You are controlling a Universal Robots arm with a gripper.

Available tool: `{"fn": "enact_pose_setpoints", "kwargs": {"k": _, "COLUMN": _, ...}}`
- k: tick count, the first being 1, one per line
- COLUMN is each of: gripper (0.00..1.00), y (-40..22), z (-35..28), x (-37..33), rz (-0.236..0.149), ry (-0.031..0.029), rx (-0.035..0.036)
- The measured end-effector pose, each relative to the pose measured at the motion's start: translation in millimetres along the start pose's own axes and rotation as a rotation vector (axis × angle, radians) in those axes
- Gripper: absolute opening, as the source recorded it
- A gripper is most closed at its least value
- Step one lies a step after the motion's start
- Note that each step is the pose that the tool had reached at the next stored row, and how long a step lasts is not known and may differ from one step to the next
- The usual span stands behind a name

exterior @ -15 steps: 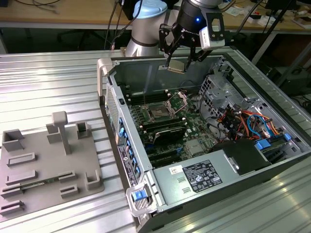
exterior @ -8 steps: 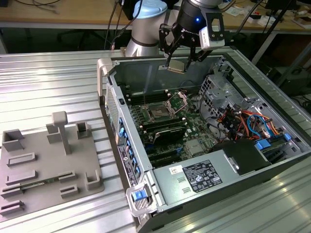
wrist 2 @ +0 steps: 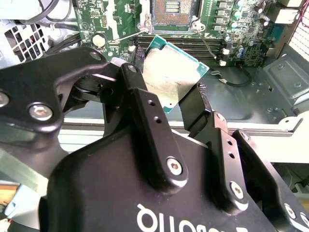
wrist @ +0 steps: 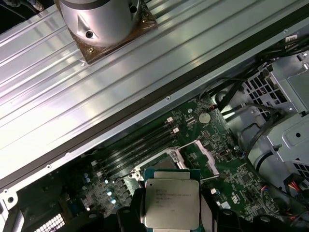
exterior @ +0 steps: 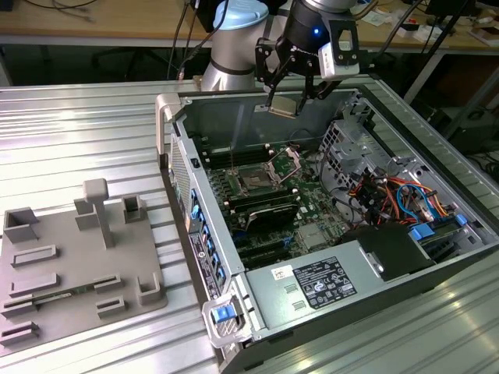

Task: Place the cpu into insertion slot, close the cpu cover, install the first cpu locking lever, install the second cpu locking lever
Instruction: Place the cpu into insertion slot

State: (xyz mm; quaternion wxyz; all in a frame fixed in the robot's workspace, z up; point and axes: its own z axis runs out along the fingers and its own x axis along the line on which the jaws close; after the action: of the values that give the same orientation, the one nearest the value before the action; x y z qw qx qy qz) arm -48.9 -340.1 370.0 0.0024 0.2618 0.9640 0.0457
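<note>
1. The tool hung in the air above the insertion slot, inside the mouth of the open computer case. It was well clear of the slot. Whether it stood squarely over the slot could not be told.
2. Tool state: the fingers were drawn in on two opposite edges of the cpu. The chip was held flat between them, its silver-grey metal top turned up toward the wrist. Nothing else was in the tool.
3. Location of the cpu: off the board, carried above the insertion slot and touching only the tool. In the first wrist view the cpu hid the near part of the slot.
4. The slot was empty. In the second wrist view its bare contact field showed inside the metal rim, with no chip seated.
5. The cpu cover stood tilted up off the slot, at the slot's edge, and was not folded down.
6. A wire locking lever lay beside the slot and a second wire lever at the slot's opposite side. Both looked swung free rather than latched, though this is a judgement from thin lines.
7. Progress, as judged: none of the four steps was finished. Placing the chip was the step in hand, with the chip carried but not seated. Closing the cover and latching both levers remained.
</note>
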Motion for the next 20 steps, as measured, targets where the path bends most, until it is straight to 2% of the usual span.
{"fn": "enact_pose_setpoints", "kwargs": {"k": 6, "gripper": 0.55, "y": 0.0, "z": 0.0, "x": 0.0, "rz": 0.023, "ry": -0.0021, "rx": -0.0004}}
{"fn": "enact_pose_setpoints", "kwargs": {"k": 20, "gripper": 0.55, "y": 0.0, "z": 0.0, "x": 0.0, "rz": 0.029, "ry": -0.0026, "rx": -0.0005}}
